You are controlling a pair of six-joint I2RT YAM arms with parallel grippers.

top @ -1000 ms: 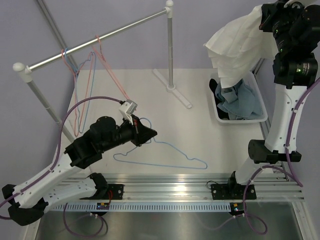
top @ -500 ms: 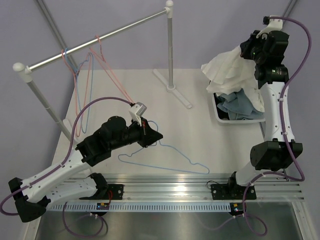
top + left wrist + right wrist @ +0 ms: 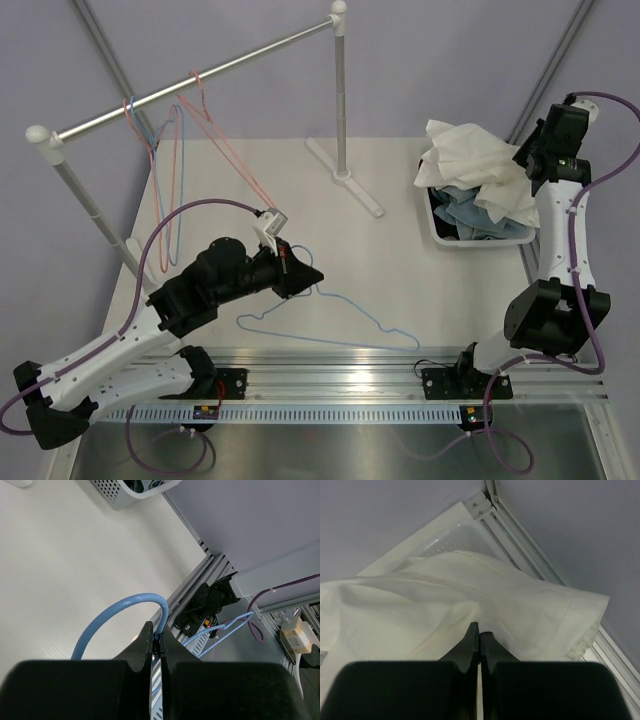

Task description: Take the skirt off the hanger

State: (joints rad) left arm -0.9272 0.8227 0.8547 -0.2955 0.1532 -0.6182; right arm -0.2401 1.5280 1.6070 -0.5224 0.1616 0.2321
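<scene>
Now the right gripper (image 3: 478,627), jaws closed on a fold of the white skirt (image 3: 470,160), has come down from high above the table, so the skirt no longer dangles but lies heaped over the white basket (image 3: 480,242). The left gripper (image 3: 288,262), clamped on the hook of a light-blue wire hanger (image 3: 132,597), has carried it slightly rightward, its frame held in the air above the table. The pink hanger (image 3: 227,145) hangs bare on the rail (image 3: 260,50), unchanged; the skirt is judged already off, the white cloth heaped over the basket.
</scene>
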